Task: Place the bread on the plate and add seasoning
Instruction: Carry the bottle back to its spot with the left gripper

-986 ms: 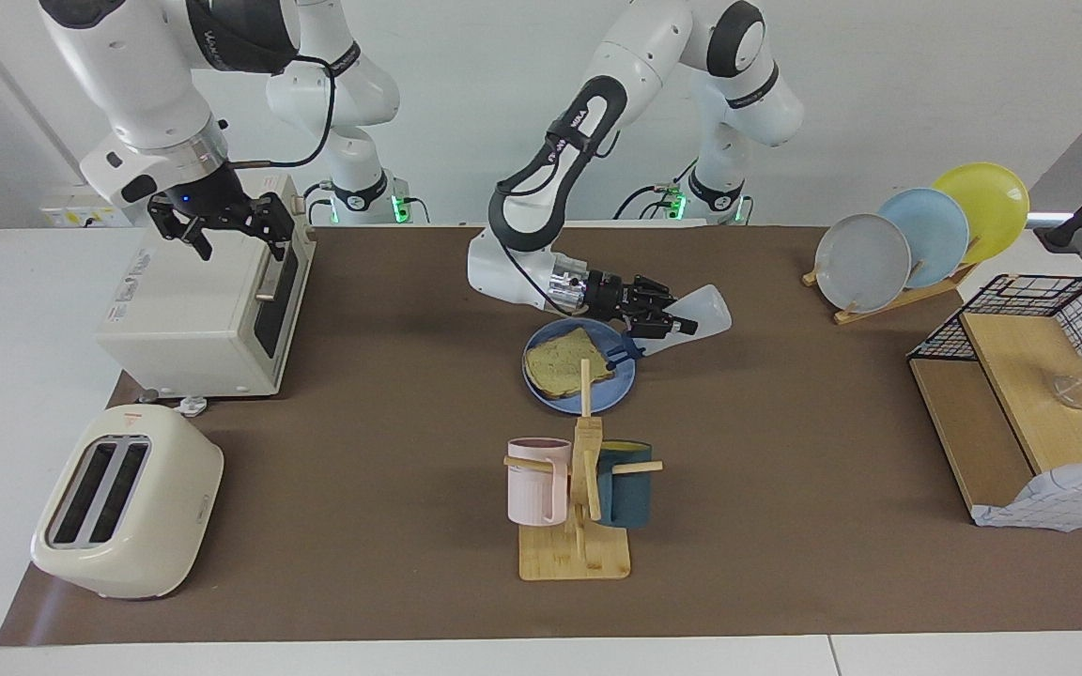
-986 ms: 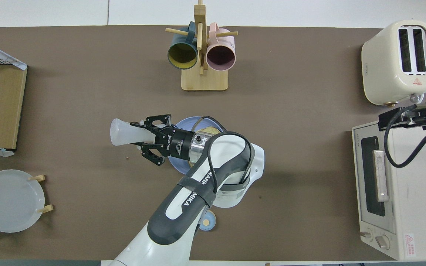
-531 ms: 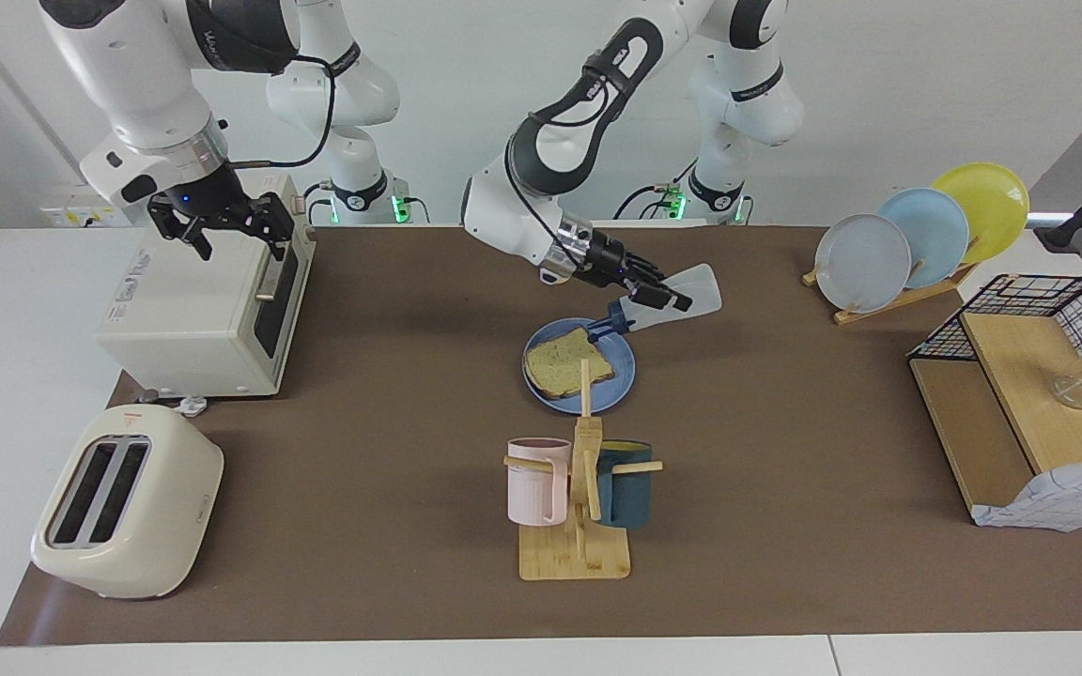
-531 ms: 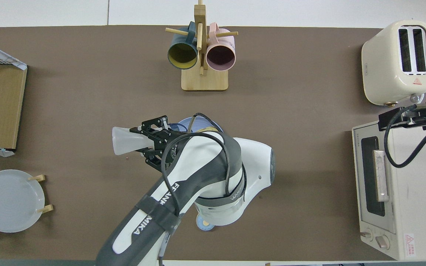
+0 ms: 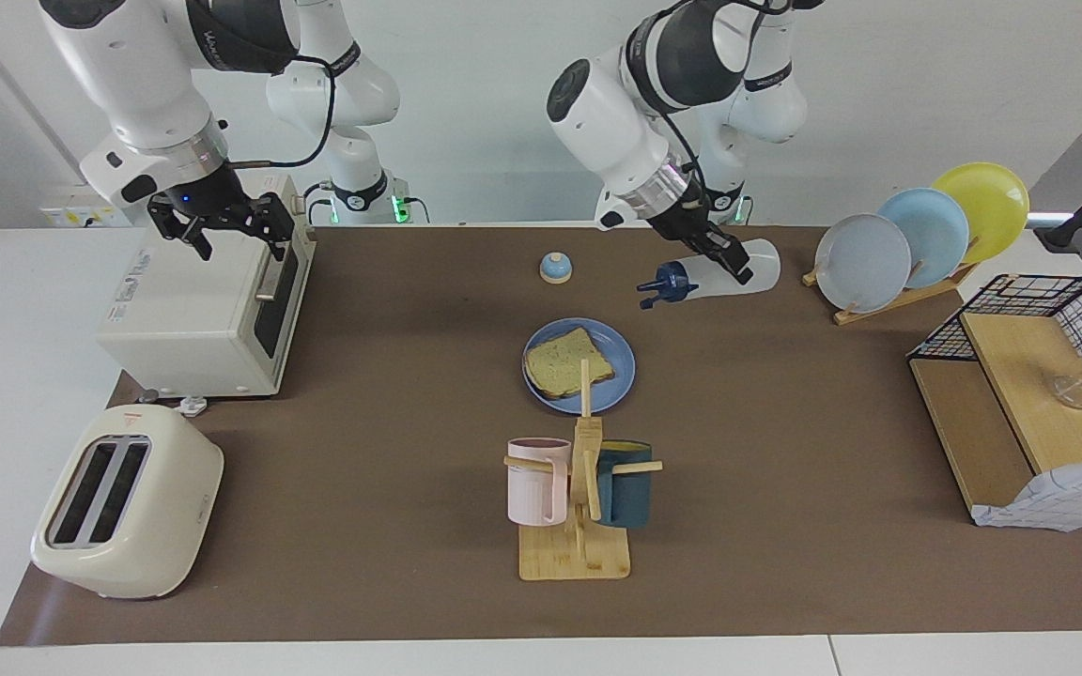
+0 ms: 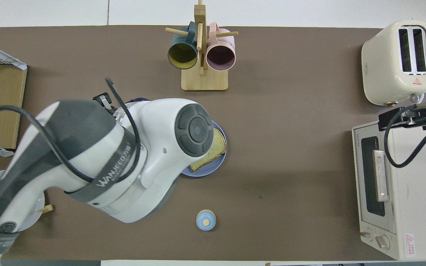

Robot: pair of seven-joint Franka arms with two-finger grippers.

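Observation:
The bread point(image 5: 567, 363) lies flat on the round blue plate point(image 5: 622, 377) in the middle of the mat; both also show in the overhead view, the bread point(image 6: 213, 153) and the plate's rim point(image 6: 202, 173) half under my left arm. My left gripper point(image 5: 734, 266) is shut on the seasoning bottle point(image 5: 693, 282). It holds the bottle roughly level in the air, with the navy cap toward the plate, over the mat between the plate and the plate rack. The bottle is hidden in the overhead view. My right gripper point(image 5: 226, 235) is open and empty over the toaster oven, waiting.
A small blue bell point(image 5: 555, 268) stands nearer the robots than the plate. A mug rack point(image 5: 579, 498) stands farther out. A toaster oven point(image 5: 203, 310) and toaster point(image 5: 128, 502) stand at the right arm's end. Upright plates point(image 5: 917, 235) and a wire shelf point(image 5: 1020, 394) stand at the left arm's end.
My left arm has risen and swung away from over the plate toward the plate rack, carrying the bottle, which went from tilted cap-down to roughly level. The right arm has not moved.

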